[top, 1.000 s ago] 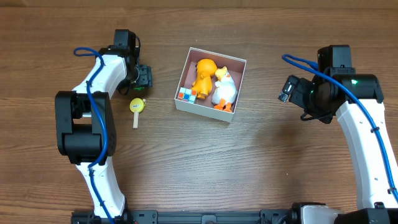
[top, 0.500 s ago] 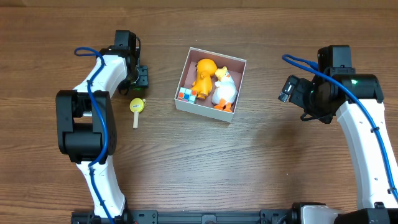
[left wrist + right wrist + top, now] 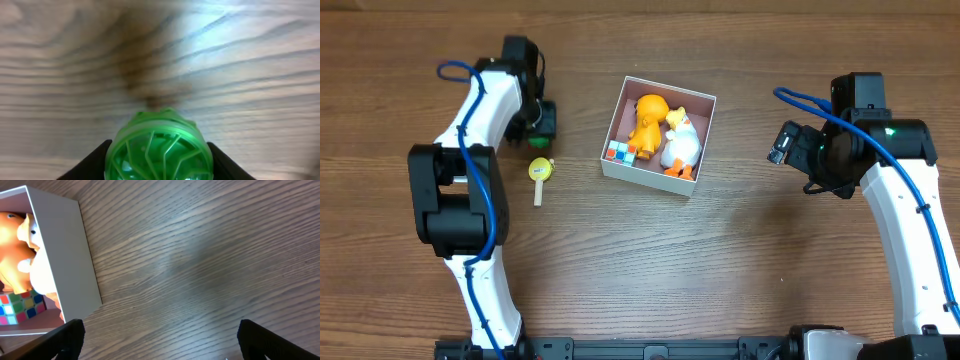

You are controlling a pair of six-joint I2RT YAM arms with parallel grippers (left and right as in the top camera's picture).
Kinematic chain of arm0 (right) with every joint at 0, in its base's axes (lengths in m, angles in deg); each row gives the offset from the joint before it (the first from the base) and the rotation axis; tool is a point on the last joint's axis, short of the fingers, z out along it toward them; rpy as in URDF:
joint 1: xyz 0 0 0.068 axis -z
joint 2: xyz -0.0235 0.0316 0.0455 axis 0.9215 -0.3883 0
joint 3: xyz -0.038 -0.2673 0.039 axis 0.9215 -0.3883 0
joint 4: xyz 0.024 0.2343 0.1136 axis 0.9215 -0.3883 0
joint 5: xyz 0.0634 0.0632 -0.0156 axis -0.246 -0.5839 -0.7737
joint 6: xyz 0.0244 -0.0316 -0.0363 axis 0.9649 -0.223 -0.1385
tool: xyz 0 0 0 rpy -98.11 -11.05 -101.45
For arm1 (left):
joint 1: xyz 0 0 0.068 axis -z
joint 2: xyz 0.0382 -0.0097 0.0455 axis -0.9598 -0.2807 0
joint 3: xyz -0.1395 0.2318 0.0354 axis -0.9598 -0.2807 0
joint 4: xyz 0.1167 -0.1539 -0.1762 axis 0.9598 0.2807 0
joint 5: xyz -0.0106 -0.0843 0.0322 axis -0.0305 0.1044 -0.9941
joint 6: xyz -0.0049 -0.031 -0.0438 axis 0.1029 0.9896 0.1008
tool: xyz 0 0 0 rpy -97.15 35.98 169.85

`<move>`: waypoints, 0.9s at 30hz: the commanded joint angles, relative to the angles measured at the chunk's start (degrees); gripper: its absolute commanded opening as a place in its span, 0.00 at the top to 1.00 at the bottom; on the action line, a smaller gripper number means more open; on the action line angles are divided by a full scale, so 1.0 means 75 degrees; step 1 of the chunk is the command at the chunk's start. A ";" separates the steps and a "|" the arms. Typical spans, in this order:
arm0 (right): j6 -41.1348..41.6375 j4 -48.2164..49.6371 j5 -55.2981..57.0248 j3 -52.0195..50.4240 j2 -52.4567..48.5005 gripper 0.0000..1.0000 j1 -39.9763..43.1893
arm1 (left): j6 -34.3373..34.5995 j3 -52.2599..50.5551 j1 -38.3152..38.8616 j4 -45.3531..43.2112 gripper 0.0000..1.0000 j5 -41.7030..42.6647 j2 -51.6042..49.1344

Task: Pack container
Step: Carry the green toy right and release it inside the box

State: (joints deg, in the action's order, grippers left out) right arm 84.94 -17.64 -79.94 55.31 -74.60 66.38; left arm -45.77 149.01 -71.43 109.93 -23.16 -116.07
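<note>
The container [image 3: 648, 179] is a square white box at the table's middle, holding an orange toy [image 3: 647, 118], a white duck [image 3: 681, 143] and a small colour cube [image 3: 621, 152]. My left gripper [image 3: 544, 119] is left of the box, shut on a round green ribbed toy [image 3: 159, 151] that fills the space between its black fingers [image 3: 95, 161], just above the wood. My right gripper [image 3: 778, 146] is open and empty to the right of the box. The box's white wall [image 3: 62, 255] shows at the left of the right wrist view.
A yellow round toy on a pale stick [image 3: 539, 174] lies on the table just below my left gripper, left of the box. Bare wooden table [image 3: 720, 260] lies in front of the box and between the arms.
My left gripper has risen slightly with the green toy, which now shows in the overhead view. The right arm has not moved.
</note>
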 commanded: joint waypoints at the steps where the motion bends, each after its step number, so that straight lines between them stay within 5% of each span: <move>1: -0.0047 0.0017 0.0079 0.0061 0.0090 0.00 0.0015 | -0.0227 0.1480 0.0443 0.0799 0.56 0.0154 0.0166; 10: -0.0047 -0.0035 0.0079 0.0061 0.0090 0.00 0.0015 | -0.0306 0.3191 0.2661 0.2882 0.58 0.0146 0.0233; 18: -0.0044 -0.0181 0.0073 0.0061 0.0090 0.00 0.0015 | -0.0181 0.2643 0.3847 0.2238 0.52 0.0114 0.0207; 27: -0.0041 -0.0207 0.0047 0.0061 0.0090 0.00 0.0015 | 0.0152 0.0927 0.4054 0.1285 0.49 0.0527 0.0207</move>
State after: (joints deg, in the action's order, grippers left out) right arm 84.92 -19.32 -79.94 55.31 -74.63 66.38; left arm -45.64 158.87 -41.27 120.77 -21.87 -115.79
